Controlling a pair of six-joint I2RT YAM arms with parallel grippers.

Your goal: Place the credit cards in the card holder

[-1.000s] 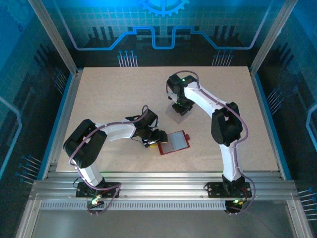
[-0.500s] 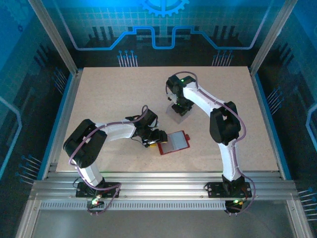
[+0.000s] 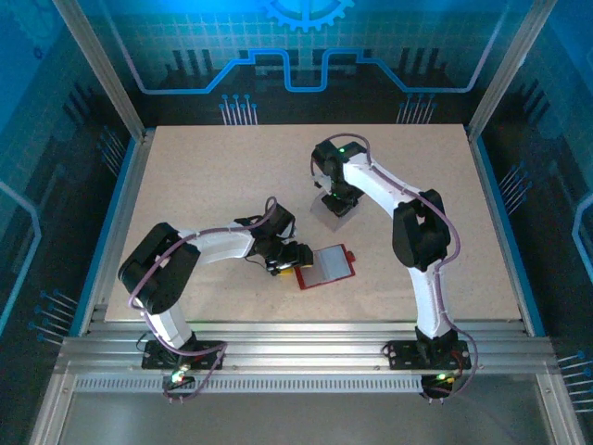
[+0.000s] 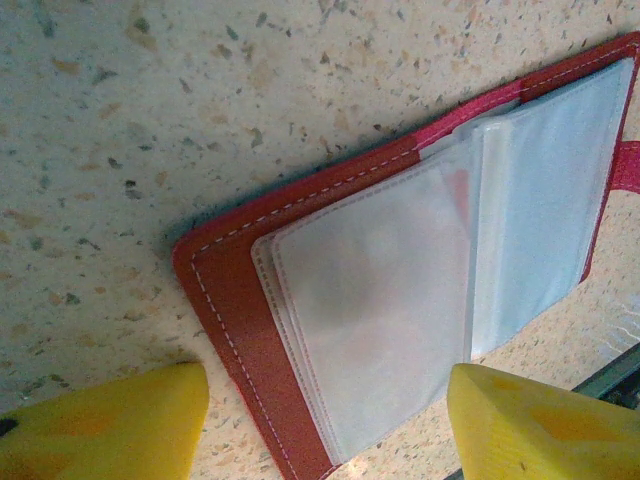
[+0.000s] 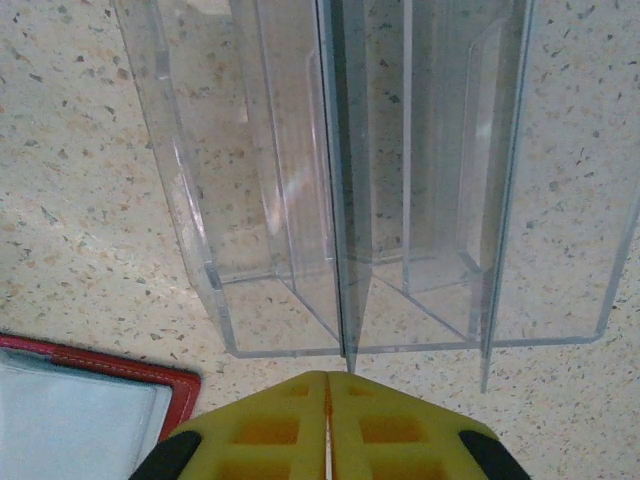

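Up at the clear box (image 5: 270, 200), the right gripper (image 5: 327, 390) is clenched tight, and the red wallet (image 4: 330, 270) lies open.

Across the table (image 3: 185, 185), here's the worry: those pads meet right at the box's open end, and I can't tell if a card is nipped between them. A thin, slick card could slip free, or the light box could drag along on the pull. The wallet sits flat near the front middle, pale clear sleeves fanned. The left gripper (image 4: 325, 410) is spread wide astride its corner, grasping nothing.
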